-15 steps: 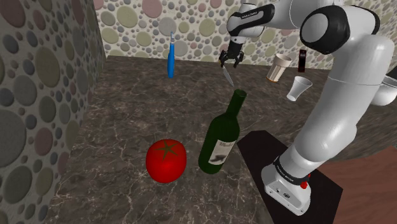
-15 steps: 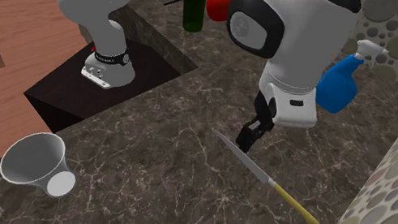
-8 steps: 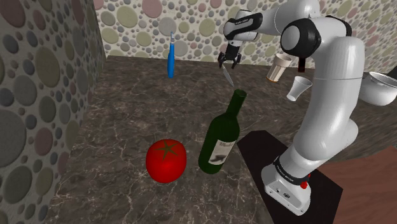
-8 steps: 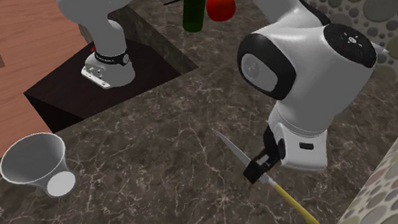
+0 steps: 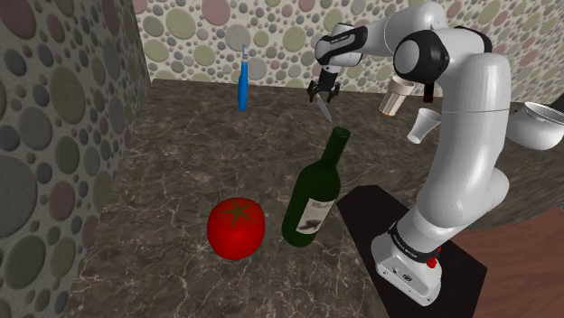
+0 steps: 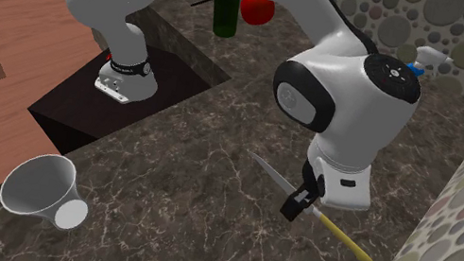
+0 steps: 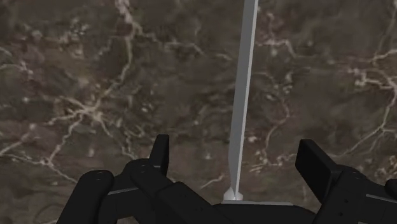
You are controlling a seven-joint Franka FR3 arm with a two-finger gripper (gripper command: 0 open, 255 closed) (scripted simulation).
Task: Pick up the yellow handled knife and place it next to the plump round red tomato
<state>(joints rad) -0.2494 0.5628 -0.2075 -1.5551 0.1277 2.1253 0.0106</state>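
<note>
Knife [image 6: 338, 233] with the yellow handle lies flat on the dark marble tabletop [image 6: 200, 196], and your pincer [image 6: 298, 202] hangs right over it, released. In the wrist view you see both black fingers [image 7: 159, 153] standing apart, with the grey blade running between them and touching neither. In the second exterior view the blade tip points to 10 o'clock from the pincer and the handle to 4 o'clock. In the shoulder view the green bottle [image 5: 312, 194] is at 6 o'clock from the pincer. The red tomato [image 5: 237, 229] is at 7 o'clock, just beside the bottle and well apart from the knife.
</note>
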